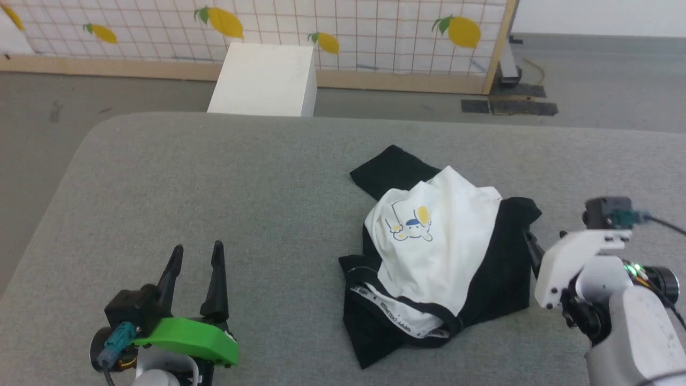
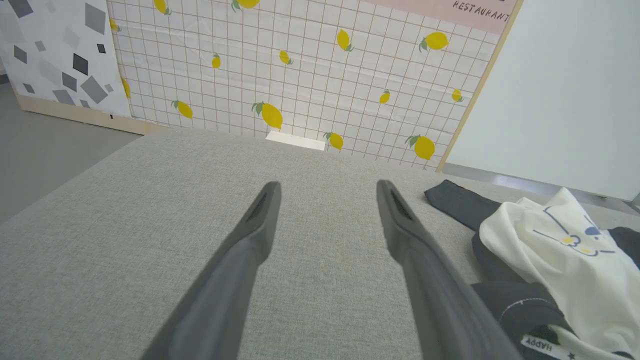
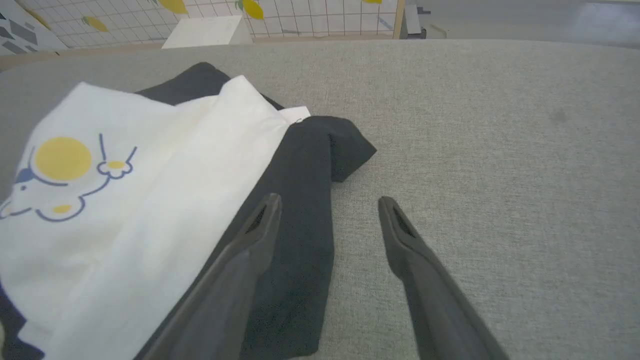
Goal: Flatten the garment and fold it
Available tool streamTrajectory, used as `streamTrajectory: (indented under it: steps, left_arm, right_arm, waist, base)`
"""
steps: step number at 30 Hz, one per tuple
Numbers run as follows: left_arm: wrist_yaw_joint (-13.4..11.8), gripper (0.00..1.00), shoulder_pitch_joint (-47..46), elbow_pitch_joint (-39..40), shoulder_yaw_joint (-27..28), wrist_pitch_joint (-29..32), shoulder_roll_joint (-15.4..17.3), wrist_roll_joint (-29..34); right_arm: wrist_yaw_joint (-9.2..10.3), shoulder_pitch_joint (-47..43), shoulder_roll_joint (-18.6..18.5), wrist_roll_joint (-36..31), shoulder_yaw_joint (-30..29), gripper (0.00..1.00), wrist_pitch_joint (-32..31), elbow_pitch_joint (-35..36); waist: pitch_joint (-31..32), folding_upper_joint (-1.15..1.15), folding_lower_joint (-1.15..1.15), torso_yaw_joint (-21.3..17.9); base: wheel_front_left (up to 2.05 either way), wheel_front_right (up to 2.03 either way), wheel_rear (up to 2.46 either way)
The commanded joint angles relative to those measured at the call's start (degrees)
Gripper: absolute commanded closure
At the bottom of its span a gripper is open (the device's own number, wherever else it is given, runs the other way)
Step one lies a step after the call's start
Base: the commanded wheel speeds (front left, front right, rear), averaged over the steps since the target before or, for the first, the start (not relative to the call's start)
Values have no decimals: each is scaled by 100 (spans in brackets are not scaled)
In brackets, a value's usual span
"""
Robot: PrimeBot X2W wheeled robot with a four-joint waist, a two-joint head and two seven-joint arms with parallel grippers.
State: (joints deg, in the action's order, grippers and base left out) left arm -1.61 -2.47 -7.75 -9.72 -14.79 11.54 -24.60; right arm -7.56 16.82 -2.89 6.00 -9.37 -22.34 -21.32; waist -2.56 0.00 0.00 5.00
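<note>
The garment [image 1: 439, 252] lies crumpled right of centre on the grey padded surface [image 1: 214, 177]. Its white body faces up with a small yellow and blue print, black sleeves stick out around it, and the lettered collar tape [image 1: 396, 316] is on the near side. My left gripper [image 1: 196, 252] hovers open at the lower left, well away from the cloth, with nothing between its fingers [image 2: 327, 187]. The garment [image 2: 560, 260] sits to its right. My right gripper [image 1: 530, 244] is open at the garment's right edge. In the right wrist view its jaws [image 3: 328, 201] straddle the edge of a black sleeve [image 3: 300, 200], holding nothing.
A white box [image 1: 262, 80] stands on the floor beyond the surface's far edge, in front of a lemon-print grid panel [image 1: 348, 27]. Dark mats [image 1: 509, 106] lie on the floor at the far right. The grey surface stretches bare to the left of the garment.
</note>
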Motion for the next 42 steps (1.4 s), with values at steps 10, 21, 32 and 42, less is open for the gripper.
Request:
streamTrajectory:
  steps: [10,21,32,42]
  left_arm:
    - [355,0,-399,-72,189,-20,-312,281]
    - [566,0,-420,-238,538,-20,-501,425]
    - [690,0,-331,-417,566,-20,-604,479]
    - [745,0,-300,-585,551,-20,-645,390]
  right_arm:
    - [8,502,-102,-771,139,0,-1815,-70]
    - [8,487,-69,-312,27,100,-1347,291]
    - [8,-352,-97,-785,-2203,100,-1041,1215]
    - [8,-590,-1,-199,-2657,0,-262,1204]
  waist:
    - [-740,0,0,603]
    - [-671,0,0,414]
    - [-323,0,0,165]
    - [-157,0,0,-12]
  base:
    - [0,0,0]
    - [0,0,0]
    - [0,0,0]
    - [0,0,0]
